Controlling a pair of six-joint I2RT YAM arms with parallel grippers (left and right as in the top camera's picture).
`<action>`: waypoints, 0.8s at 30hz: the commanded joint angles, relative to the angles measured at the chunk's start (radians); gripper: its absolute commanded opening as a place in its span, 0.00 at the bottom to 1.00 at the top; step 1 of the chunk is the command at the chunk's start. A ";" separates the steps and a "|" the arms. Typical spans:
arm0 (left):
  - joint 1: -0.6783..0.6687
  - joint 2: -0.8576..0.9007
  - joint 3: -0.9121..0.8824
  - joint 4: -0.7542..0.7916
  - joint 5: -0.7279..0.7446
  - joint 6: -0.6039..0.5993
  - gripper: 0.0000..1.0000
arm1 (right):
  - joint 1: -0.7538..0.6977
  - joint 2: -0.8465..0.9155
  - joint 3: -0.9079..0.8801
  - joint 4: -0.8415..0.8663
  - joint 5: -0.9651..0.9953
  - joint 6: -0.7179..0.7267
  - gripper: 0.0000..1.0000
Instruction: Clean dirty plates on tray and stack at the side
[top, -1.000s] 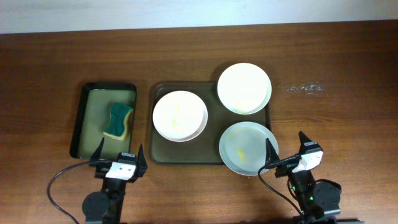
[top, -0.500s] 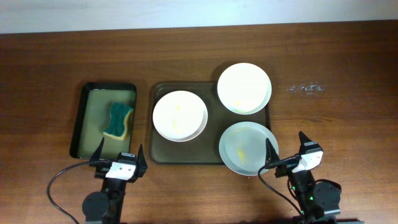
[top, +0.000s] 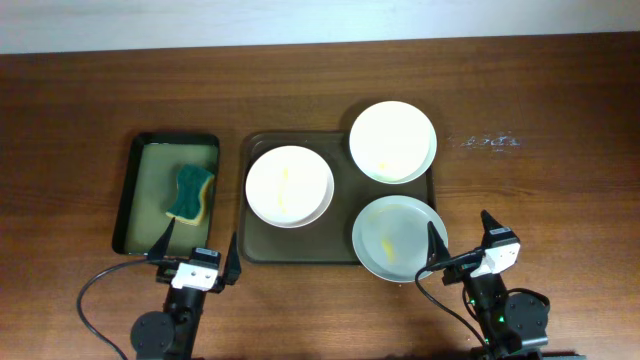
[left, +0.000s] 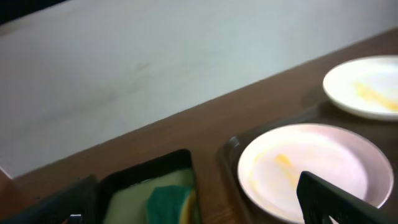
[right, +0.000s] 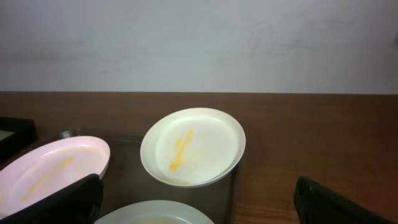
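- The left gripper (top: 202, 232) hangs wide open and empty, just in front of the tray (top: 340, 225) at its near left corner.
- The right gripper (top: 458, 222), also spread and empty, sits just beside the nearest plate (top: 398, 238), which overhangs the tray's rim.
- The two other plates (top: 289, 186) (top: 392, 141) lie farther back.

Three views: one overhead, two low at the wrists.
The whole table (top: 560, 90) was seen straight down from above; each wrist view was taken low and near, faced toward the far wall (right: 199, 37). The tray (top: 300, 245) and plates (top: 290, 186) were caught in all three.
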 joint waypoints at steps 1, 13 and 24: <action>0.006 0.011 0.061 0.008 0.021 -0.129 0.99 | 0.005 -0.004 0.089 0.006 0.012 0.006 0.98; 0.006 0.617 0.752 -0.255 -0.027 -0.147 0.99 | 0.005 0.551 0.866 -0.358 0.005 0.003 0.98; 0.006 1.396 1.667 -1.135 0.028 -0.147 0.99 | 0.005 1.303 1.610 -1.094 -0.160 0.004 0.98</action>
